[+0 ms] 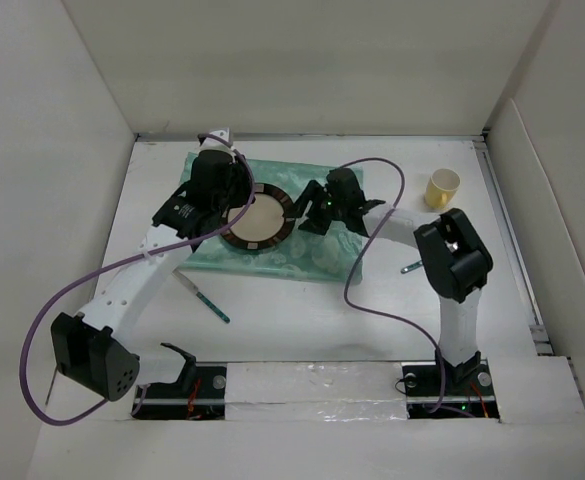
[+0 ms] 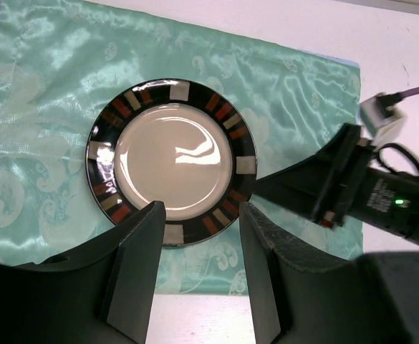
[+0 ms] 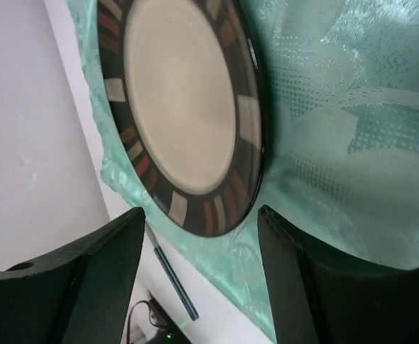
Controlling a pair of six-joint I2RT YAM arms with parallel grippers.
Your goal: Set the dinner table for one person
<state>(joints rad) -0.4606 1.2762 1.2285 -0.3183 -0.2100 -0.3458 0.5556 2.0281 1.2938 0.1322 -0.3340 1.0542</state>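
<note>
Glazed ceramic, we reckon: the plate (image 1: 257,222) looks stiff, slippery and breakable, best taken by its rim. It lies on the mat (image 1: 322,262) toward the far edge of the table (image 1: 302,325). Over it the left gripper (image 2: 198,215) and beside it the right gripper (image 3: 198,222) stand partly open, empty. We count 1 plate, 1 mat, 1 cup (image 1: 442,187), 2 utensils (image 1: 204,298).

Left gripper (image 2: 198,213) reached forward, jaws parted — right gripper (image 3: 198,213) facing it, jaws parted too, both angled downward.
</note>
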